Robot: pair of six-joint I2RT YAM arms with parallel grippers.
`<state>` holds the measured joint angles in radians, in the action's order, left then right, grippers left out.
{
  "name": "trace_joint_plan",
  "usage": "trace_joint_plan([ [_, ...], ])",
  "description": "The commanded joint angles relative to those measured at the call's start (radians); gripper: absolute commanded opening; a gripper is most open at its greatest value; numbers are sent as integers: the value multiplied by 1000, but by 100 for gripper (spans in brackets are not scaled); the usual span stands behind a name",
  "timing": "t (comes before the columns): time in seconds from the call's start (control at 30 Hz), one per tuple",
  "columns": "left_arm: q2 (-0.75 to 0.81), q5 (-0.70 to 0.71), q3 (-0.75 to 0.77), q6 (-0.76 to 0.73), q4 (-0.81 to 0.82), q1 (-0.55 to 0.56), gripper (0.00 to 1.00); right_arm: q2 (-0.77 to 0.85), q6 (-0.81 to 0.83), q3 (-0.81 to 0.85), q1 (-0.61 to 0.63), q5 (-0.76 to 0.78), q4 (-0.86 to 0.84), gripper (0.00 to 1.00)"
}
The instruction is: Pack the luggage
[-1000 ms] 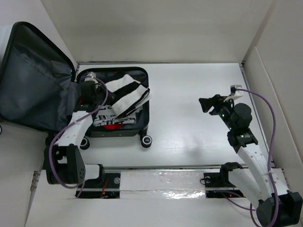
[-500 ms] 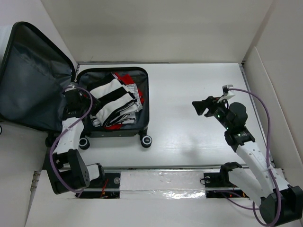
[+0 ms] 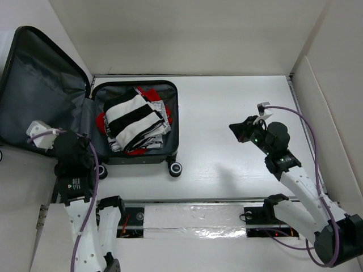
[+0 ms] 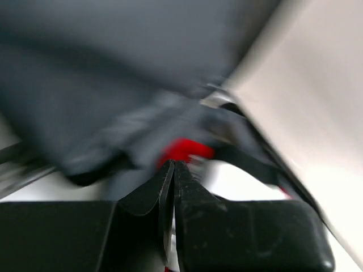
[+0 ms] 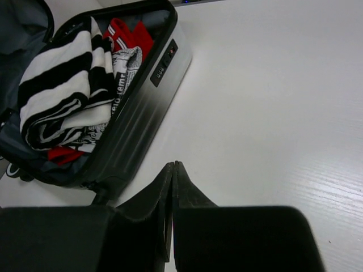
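Observation:
The luggage (image 3: 174,116) lies open at the table's left, its grey-lined lid (image 3: 39,90) leaning back against the wall. A folded black-and-white striped garment (image 3: 133,118) rests in the base on top of red clothing (image 3: 150,93). In the right wrist view the striped garment (image 5: 57,85) and the luggage's grey shell (image 5: 144,113) show at upper left. My left gripper (image 4: 173,163) is shut and empty, drawn back below the lid; its view is blurred. My right gripper (image 3: 241,129) hovers over bare table right of the luggage, its jaws (image 5: 173,164) pressed together on nothing.
Two black wheels (image 3: 176,168) (image 3: 102,171) stick out at the luggage's near side. White walls enclose the table, with an angled panel (image 3: 334,113) on the right. A metal rail (image 3: 193,212) runs along the near edge between the arm bases.
My left arm has pulled out of the luggage to the lower left and shut, leaving the striped garment lying inside. My right gripper has closed and shifted slightly left.

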<state>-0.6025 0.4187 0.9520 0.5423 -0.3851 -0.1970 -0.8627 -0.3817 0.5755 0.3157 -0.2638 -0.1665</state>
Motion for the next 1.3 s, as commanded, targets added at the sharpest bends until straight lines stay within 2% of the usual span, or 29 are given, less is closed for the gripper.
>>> trace_joint_plan([
  [0.0, -17, 430, -71, 131, -239, 5, 0, -36, 7, 50, 6, -26, -38, 5],
  [0.03, -14, 559, -81, 160, -256, 28, 0, -44, 10, 53, 6, -46, -38, 7],
  [0.07, -3, 581, -87, 195, -265, 28, 0, -55, 10, 57, 6, -57, -38, 8],
  [0.13, 20, 626, -105, 199, -238, 28, 25, -58, 12, 60, 16, -78, -39, 13],
  [0.2, 1, 655, -125, 170, -169, 28, 44, -52, 18, 63, 16, -80, -31, 18],
  [0.23, -14, 682, -122, 162, -160, 28, 55, -49, 24, 64, 35, -62, -27, 25],
  [0.3, -93, 718, -124, 128, -139, 7, 60, -42, 29, 63, 54, -35, -22, 32],
  [0.33, -126, 735, -108, 155, -187, -13, 60, -42, 35, 64, 54, -10, -21, 35],
  [0.37, -160, 733, -92, 253, -261, -34, 59, -44, 43, 75, 66, -2, 1, 35],
  [0.4, -199, 721, -91, 234, -247, -73, 58, -48, 49, 80, 66, 3, 11, 35],
  [0.53, -249, 712, -96, 124, -144, -100, 58, -59, 53, 83, 66, 3, 10, 35],
  [0.67, -335, 663, 0, 134, -158, -117, 55, -88, 64, 92, 89, 3, 12, 35],
  [0.73, -370, 617, 56, 99, -129, -117, 51, -102, 76, 104, 100, 1, 19, 35],
  [0.77, -390, 608, 70, 88, -136, -151, 49, -107, 82, 109, 100, 3, 34, 35],
  [0.83, -436, 618, 99, 100, -149, -176, 41, -107, 98, 122, 109, 29, 56, 36],
  [0.9, -436, 623, 77, 93, -130, -176, 40, -93, 101, 123, 109, 86, 76, 35],
  [1.0, -433, 605, 68, 80, -106, -176, 37, -87, 95, 112, 118, 86, 58, 36],
  [1.1, -434, 571, 91, 77, -113, -176, 25, -117, 95, 126, 118, 90, 68, 36],
  [1.13, -431, 557, 99, 76, -118, -167, 10, -136, 96, 129, 118, 87, 70, 36],
  [1.17, -427, 533, 100, 55, -113, -144, 4, -144, 96, 129, 118, 81, 64, 36],
  [1.2, -404, 520, 96, 53, -100, -127, 0, -151, 95, 132, 118, 78, 62, 36],
  [1.27, -372, 418, 76, 47, -75, -66, 0, -174, 93, 136, 128, 74, 58, 36],
])
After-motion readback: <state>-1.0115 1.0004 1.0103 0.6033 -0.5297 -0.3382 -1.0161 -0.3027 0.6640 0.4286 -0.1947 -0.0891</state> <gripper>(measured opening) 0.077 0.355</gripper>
